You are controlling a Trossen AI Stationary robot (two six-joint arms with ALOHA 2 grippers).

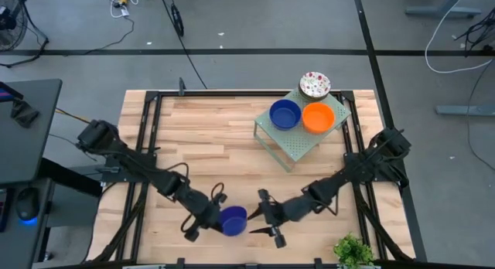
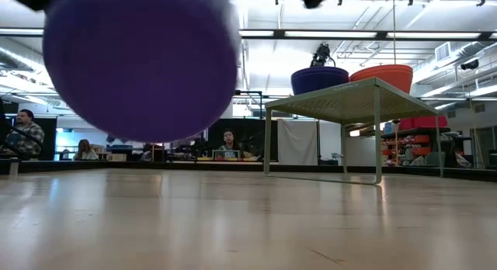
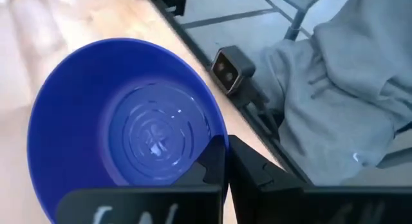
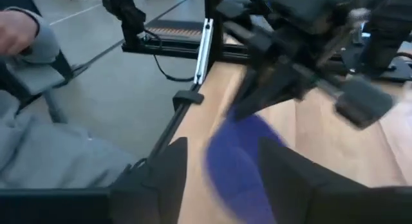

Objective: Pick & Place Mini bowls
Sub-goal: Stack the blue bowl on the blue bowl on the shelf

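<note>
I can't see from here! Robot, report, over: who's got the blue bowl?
Left gripper shut on blue bowl, lifted. Right gripper open beside it. Three bowls on green rack. Nothing in the way.

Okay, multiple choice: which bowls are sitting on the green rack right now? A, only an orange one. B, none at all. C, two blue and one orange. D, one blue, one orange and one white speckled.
D: the high view shows a blue bowl, an orange bowl and a white speckled bowl together on the green rack.
</note>
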